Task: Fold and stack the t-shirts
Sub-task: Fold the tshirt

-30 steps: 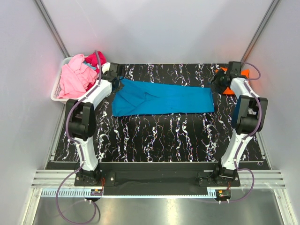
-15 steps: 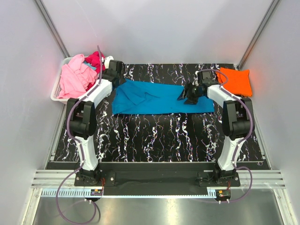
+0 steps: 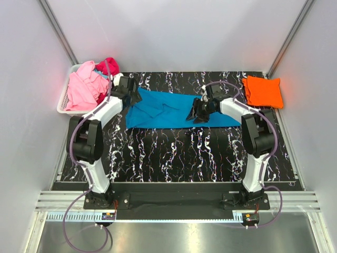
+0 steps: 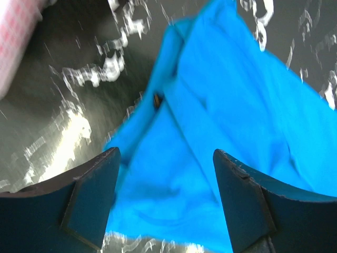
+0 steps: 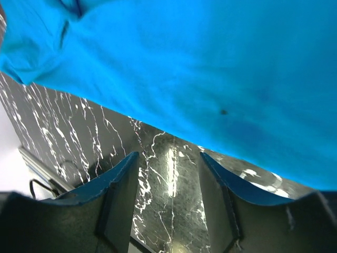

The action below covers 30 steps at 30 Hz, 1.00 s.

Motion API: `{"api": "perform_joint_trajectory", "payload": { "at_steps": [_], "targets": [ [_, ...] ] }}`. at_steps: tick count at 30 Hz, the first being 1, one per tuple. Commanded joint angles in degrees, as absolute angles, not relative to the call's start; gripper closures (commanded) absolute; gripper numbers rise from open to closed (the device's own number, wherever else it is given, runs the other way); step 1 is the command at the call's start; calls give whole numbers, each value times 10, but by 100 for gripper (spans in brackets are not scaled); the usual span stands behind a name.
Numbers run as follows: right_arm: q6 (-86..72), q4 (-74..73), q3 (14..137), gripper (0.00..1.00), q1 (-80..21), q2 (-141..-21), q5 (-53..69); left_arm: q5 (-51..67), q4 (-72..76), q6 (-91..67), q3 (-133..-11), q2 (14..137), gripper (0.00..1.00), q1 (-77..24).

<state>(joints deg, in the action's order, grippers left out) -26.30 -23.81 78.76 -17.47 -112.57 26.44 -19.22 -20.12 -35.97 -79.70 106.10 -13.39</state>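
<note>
Across the far half of the table [image 3: 174, 153] lies the turquoise-blue tee [image 3: 168, 112], spread flat as a long strip with its long axis running left to right. Its left end is rumpled with folds and its right end is smooth.

Off the table's far left corner, the white basket [image 3: 63, 105] holds a pink tee [image 3: 84, 88] and a magenta tee [image 3: 109, 65], heaped and unfolded. At the far right corner the orange tee [image 3: 262, 91] lies folded into a small square, well apart from the blue one.

We judge that the blue tee is the one in hand, and that its next fold must shorten it along that long axis. The left jaws hover at its far left corner. The right jaws hover over its near edge, right of the middle.

From the left wrist we see those jaws standing wide apart with nothing between them, only cloth below. From the right wrist the jaws are likewise parted and empty. The tee's near edge lies just ahead of their tips, with bare table under them.

So the left jaws are already at their end of the strip, while the right end lies further right of the right jaws.
</note>
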Motion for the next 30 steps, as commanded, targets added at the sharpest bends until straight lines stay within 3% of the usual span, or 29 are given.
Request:
{"api": "perform_joint_trajectory", "payload": {
  "at_steps": [1,10,30],
  "targets": [
    [-264,-238,808,46,-190,-1153,277,-97,-208,-398,-762,1003,25,-135],
    [-277,-238,828,48,-202,-1189,244,-36,-211,-420,-679,1002,30,-156],
    [-280,-236,822,52,-204,-1111,200,-128,-296,-440,-685,1075,29,-158]
  ]
}}
